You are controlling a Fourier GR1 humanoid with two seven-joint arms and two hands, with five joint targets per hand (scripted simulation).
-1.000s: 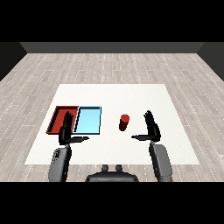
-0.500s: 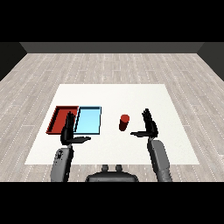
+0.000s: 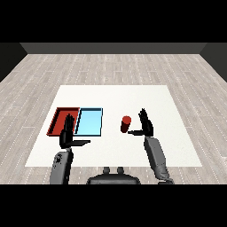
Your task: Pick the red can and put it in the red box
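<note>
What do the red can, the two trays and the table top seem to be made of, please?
Red can: plain matte red with a brighter top, no label or shine; metal or plastic, unclear. Red tray and light blue tray: flat even colour with thin raised rims, probably plastic. Table: smooth plain white without grain, perhaps laminate or painted board.

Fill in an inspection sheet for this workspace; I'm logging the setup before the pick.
Surface: white table, on a grey plank floor.
Job's things: red can upright on the table, right of the trays; red tray at the left.
Clutter: light blue tray beside the red tray.
Hands: right hand open, just right of the can, not holding it; left hand open, in front of the red tray.
Cables: nothing seen.
Surroundings: dark wall behind the floor.
</note>
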